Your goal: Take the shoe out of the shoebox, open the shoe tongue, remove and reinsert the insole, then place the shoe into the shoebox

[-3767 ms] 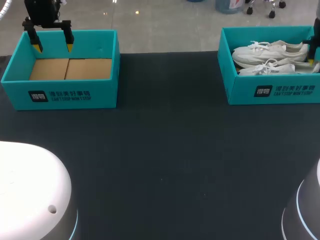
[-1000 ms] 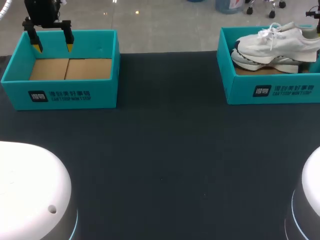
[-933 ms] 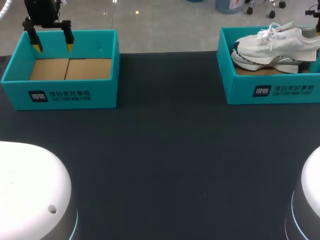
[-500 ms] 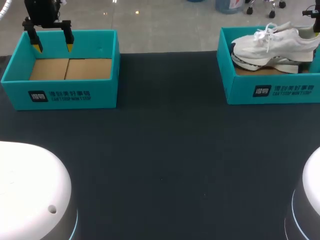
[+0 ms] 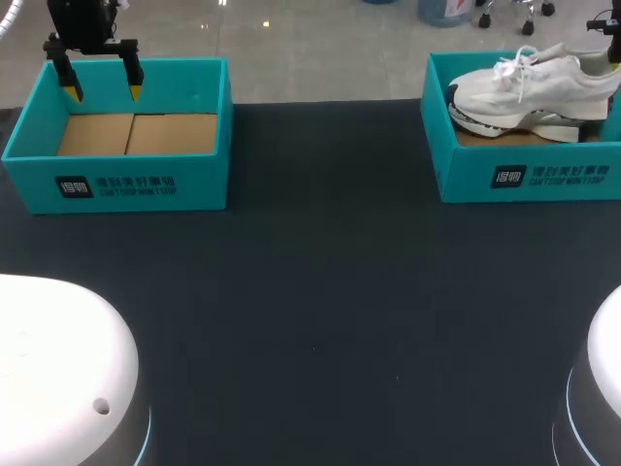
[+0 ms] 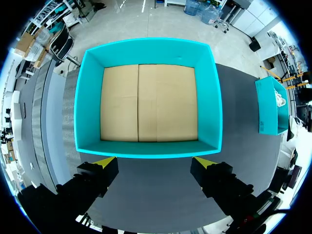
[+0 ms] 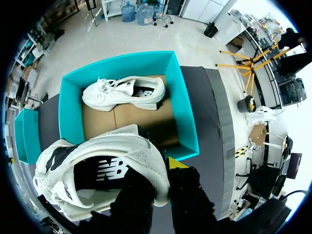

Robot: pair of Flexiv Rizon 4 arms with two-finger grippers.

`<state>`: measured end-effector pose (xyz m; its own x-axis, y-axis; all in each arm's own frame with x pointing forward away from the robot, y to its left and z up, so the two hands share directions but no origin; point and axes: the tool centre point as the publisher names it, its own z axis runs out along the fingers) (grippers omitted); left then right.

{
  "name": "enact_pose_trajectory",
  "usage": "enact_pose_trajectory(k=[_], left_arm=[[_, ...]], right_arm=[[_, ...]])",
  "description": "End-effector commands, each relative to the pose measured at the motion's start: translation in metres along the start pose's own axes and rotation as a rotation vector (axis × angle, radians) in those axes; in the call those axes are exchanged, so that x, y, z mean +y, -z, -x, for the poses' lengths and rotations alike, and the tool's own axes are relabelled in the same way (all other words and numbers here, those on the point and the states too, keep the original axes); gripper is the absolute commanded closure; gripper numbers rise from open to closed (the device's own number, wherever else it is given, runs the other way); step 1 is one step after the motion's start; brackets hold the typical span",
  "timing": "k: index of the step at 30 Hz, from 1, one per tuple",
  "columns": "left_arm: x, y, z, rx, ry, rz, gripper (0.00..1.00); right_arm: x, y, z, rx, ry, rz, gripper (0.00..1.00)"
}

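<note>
From above, the shoe [image 5: 529, 85] hangs over the right shoebox [image 5: 524, 177], its sole just clear of the rim, so the first step is nearly done but the shoe is not yet over the bare table [image 5: 310, 291]. The right gripper [image 5: 608, 27] is almost cut off at the edge there, so its grasp is hard to judge from this view. The left gripper [image 5: 104, 94] hovers over the near part of the left shoebox [image 5: 116, 184]. The left wrist view shows the left gripper [image 6: 155, 163] with its fingers wide apart and nothing between them, and the left shoebox [image 6: 146, 45] below it holds only its cardboard floor. In the right wrist view the right gripper [image 7: 163, 178] is clamped on the shoe [image 7: 97, 175] at the heel collar, above the right shoebox [image 7: 187, 122], where a second shoe [image 7: 124, 92] lies on its side. The tongue, the insole and the return to a box all appear undone.
</note>
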<state>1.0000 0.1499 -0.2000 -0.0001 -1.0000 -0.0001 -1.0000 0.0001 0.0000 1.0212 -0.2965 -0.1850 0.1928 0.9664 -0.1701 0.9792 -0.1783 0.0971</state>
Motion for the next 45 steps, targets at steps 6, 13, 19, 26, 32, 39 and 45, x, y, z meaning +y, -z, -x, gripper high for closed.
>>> enact_pose_trajectory(k=[6, 13, 19, 26, 32, 39, 45], left_arm=[[0.0, 0.0, 0.0, 0.0, 0.0, 0.0, 0.0], [0.0, 0.0, 0.0, 0.0, 0.0, 0.0, 0.0], [0.0, 0.0, 0.0, 0.0, 0.0, 0.0, 0.0], [0.0, 0.0, 0.0, 0.0, 0.0, 0.0, 0.0], [0.0, 0.0, 0.0, 0.0, 0.0, 0.0, 0.0], [0.0, 0.0, 0.0, 0.0, 0.0, 0.0, 0.0], [0.0, 0.0, 0.0, 0.0, 0.0, 0.0, 0.0]], right_arm=[[-0.01, 0.008, -0.006, 0.0, 0.002, 0.002, 1.0], [-0.046, 0.026, -0.029, -0.021, 0.002, 0.018, 1.0], [-0.079, 0.035, -0.05, -0.039, 0.019, 0.03, 1.0], [-0.118, 0.043, -0.079, -0.042, 0.046, 0.037, 1.0], [-0.156, 0.047, -0.108, -0.051, 0.076, 0.04, 1.0], [-0.202, 0.048, -0.143, -0.064, 0.108, 0.043, 1.0], [-0.243, 0.048, -0.173, -0.07, 0.122, 0.047, 1.0]])
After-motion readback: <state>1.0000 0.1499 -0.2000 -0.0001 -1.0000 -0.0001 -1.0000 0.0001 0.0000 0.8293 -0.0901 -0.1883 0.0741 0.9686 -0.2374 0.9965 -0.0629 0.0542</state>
